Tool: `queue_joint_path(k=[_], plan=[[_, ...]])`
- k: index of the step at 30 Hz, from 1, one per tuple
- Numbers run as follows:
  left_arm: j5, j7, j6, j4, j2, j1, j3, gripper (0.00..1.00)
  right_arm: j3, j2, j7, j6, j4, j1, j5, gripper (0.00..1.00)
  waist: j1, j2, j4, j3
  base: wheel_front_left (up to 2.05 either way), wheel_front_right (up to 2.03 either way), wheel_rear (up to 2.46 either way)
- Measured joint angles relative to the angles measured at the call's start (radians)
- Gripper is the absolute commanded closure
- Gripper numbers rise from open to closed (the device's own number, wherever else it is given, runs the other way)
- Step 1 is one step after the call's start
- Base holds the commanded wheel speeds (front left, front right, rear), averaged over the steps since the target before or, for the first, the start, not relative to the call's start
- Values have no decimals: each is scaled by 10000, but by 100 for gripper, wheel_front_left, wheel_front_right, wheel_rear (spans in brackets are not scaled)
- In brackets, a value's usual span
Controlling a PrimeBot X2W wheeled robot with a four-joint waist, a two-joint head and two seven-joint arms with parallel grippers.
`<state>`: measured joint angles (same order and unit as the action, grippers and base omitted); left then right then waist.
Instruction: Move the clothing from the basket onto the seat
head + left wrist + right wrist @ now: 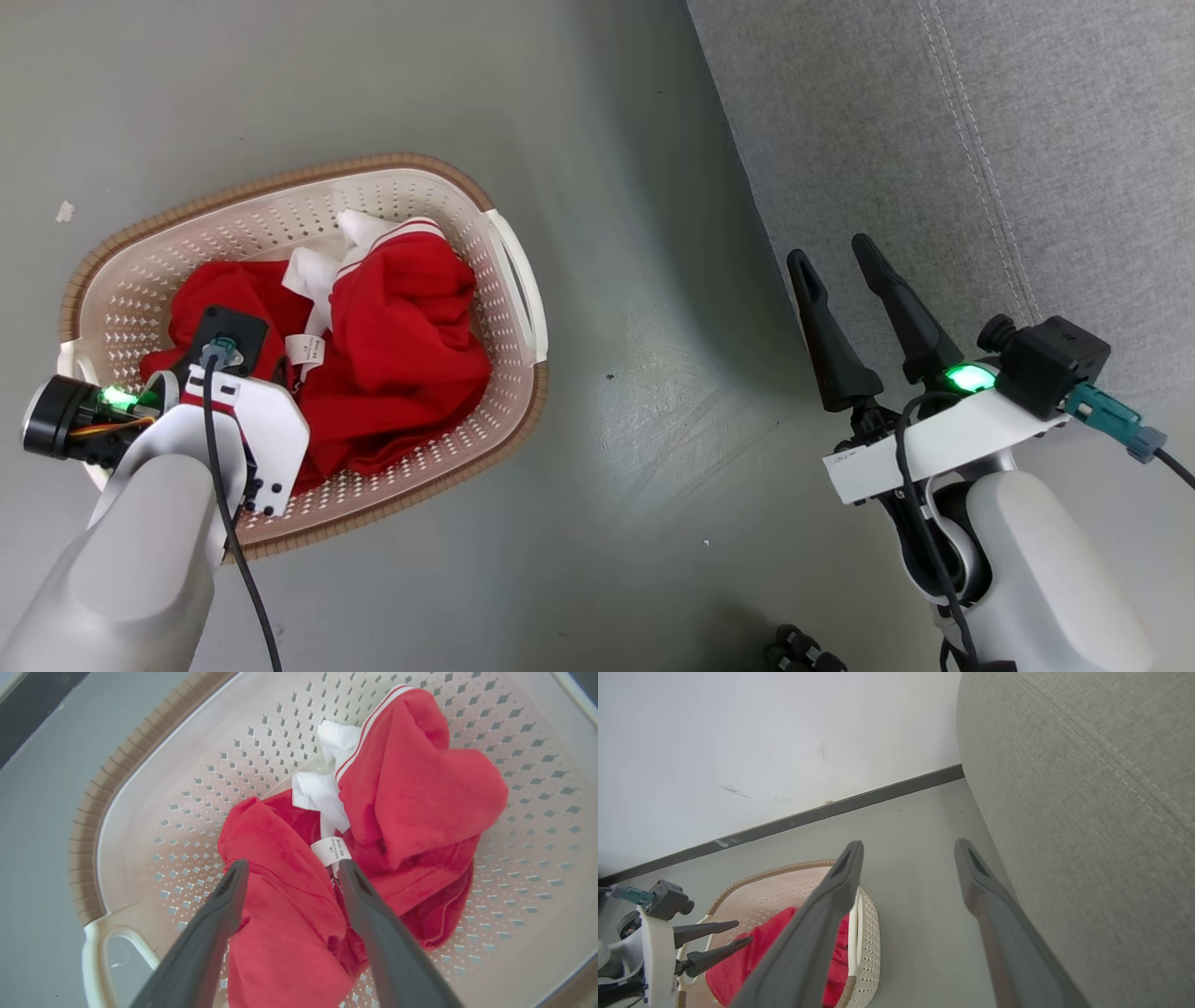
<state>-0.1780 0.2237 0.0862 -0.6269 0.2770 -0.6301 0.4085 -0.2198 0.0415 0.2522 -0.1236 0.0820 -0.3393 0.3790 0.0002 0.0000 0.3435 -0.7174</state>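
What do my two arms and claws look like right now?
Left claw and right claw: two long, dark grey tapered fingers each. Pale grey forearms, white wrist brackets, black cables, green wrist lights, teal plugs on black wrist cameras.

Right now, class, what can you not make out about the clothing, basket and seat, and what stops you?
- Number of garments: left wrist view, the clothing is one crumpled heap; folds hide the edges.
- Print on the label: left wrist view, too small.
- Near end of the basket: head view, behind the left forearm.
- Extent of the seat: head view, cut off by top and right edges.
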Motion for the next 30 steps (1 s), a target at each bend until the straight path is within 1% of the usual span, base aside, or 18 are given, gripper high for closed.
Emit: queue_joint_path(k=[6,13,30], plan=[[-63,217,4,-171,-199,0,-19,0,56,0,0,0,19,4,-31,0,0,0,-103,53,0,0,0],[-123,320,86,-380,-205,-38,-82,0,-2,0,0,0,23,24,-104,0,-1,0,-125,-84,0,0,0],[-119,391,169,-606,104,-504,-222,0,-151,0,0,0,-75,16,-104,0,-1,0,-32,-678,0,0,0]])
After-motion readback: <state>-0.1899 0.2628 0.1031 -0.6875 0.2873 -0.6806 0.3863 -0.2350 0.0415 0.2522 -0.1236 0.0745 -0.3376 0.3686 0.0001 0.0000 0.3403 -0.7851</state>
